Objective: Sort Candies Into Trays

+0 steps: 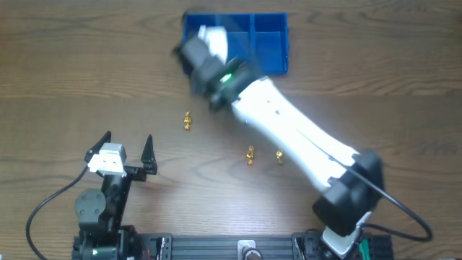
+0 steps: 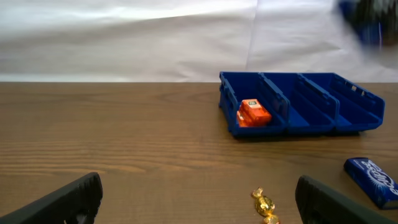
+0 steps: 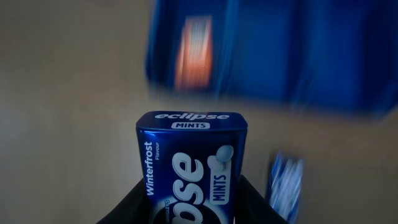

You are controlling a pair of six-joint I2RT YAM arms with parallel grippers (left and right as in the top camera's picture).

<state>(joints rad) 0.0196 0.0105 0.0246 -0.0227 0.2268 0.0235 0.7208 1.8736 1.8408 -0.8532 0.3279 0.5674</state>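
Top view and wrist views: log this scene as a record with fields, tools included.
right tool: shut on mint tin, close to the blue tray
left tool: open, holding nothing, near its own base
blue tray: three compartments, orange candy pack in an end one
gold candies: three loose on the table, at and
blue pack: lying on the table, outside the tray
unsorted: gold candies, blue pack, mint tin
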